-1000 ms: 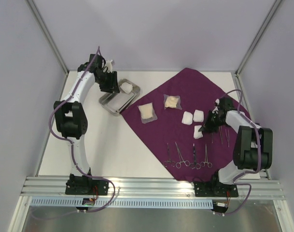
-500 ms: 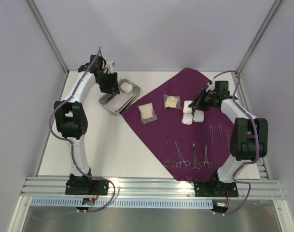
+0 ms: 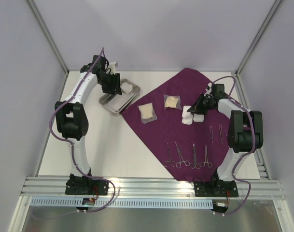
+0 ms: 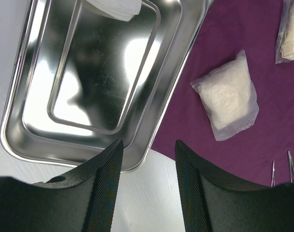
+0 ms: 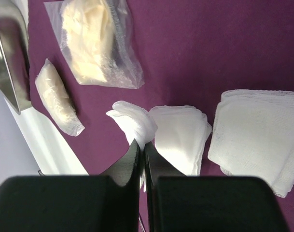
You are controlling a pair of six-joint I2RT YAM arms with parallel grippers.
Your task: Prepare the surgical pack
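The right end effector (image 5: 142,145) is pinched shut on a white gauze pad (image 5: 133,120) just above the purple cloth (image 5: 209,43), beside two more pads (image 5: 183,137), so arranging gauze looks like the step in hand. The left end effector (image 4: 148,145) hangs partly open and empty over the steel tray (image 4: 103,72) at the cloth's left edge. Next, the held pad probably needs setting down by the other pads and releasing.

Spread hand (image 4: 147,150) over tray (image 4: 178,63), perhaps gauze (image 4: 115,7) inside
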